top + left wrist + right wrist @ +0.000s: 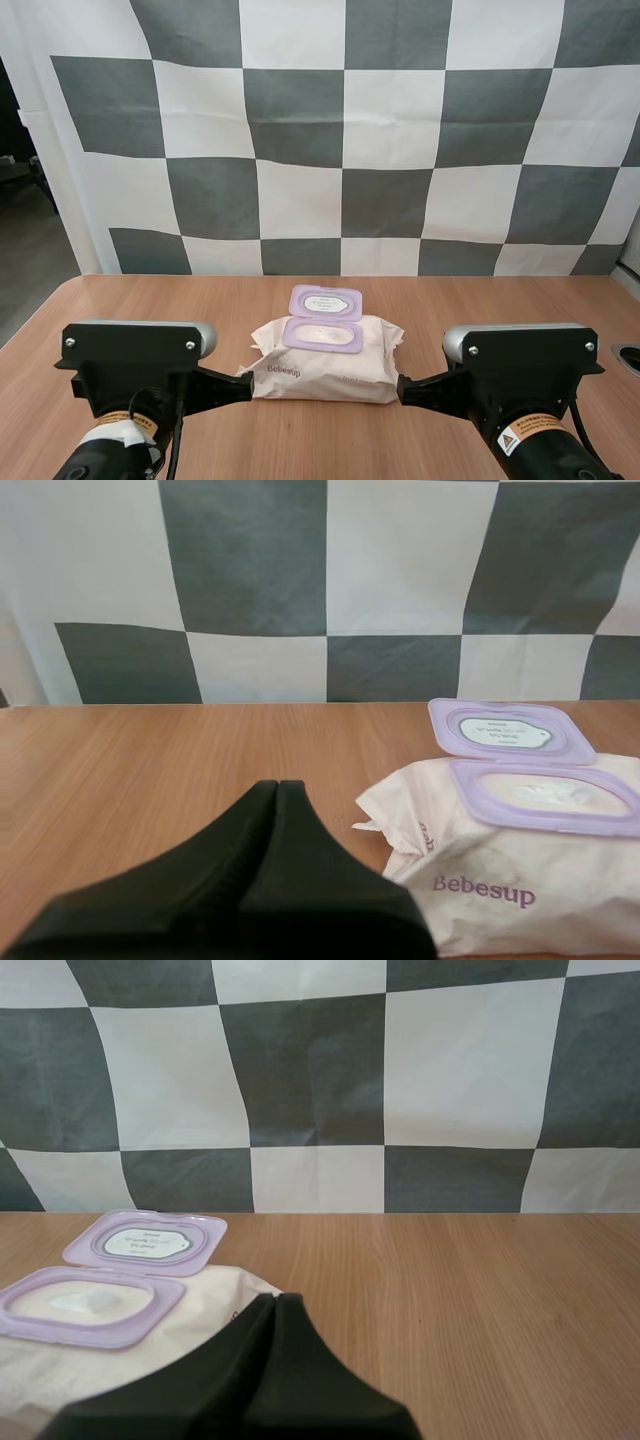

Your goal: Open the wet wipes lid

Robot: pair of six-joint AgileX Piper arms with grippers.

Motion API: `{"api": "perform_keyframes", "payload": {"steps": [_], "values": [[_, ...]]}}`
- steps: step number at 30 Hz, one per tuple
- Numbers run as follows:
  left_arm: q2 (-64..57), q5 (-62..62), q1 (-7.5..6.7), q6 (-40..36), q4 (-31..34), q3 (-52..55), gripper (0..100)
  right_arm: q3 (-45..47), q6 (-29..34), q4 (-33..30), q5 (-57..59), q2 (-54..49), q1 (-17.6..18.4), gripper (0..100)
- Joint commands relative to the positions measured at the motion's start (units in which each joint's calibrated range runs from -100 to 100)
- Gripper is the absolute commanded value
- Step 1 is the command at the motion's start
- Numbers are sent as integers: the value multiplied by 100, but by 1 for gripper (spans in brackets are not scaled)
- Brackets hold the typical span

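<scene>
A soft cream plastic pack of wet wipes (325, 365) lies mid-way across the wooden counter (140, 300). Its purple oval lid (326, 302) is flipped open and lies back. The left claw (243, 386) and right claw (405, 390) sit just beside its ends, each closed tight and holding nothing.

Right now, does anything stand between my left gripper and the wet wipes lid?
Nothing visible does. The left gripper, shut, is beside the left end of the pack. Only bare table and the pack itself lie between it and the lid, which is already flipped open and lies flat behind the pack.
</scene>
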Motion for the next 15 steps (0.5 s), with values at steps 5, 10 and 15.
{"api": "perform_keyframes", "payload": {"steps": [5, 10, 15], "values": [[0, 66, 13, -372, 15, 0, 0, 0, -8, -3, -5, 0, 1, 0], [0, 84, 13, -372, -10, 0, 0, 0, -8, -3, -5, 0, 1, 0], [0, 84, 13, -372, -10, 0, 0, 0, -8, -3, -5, 0, 1, 0]]}}
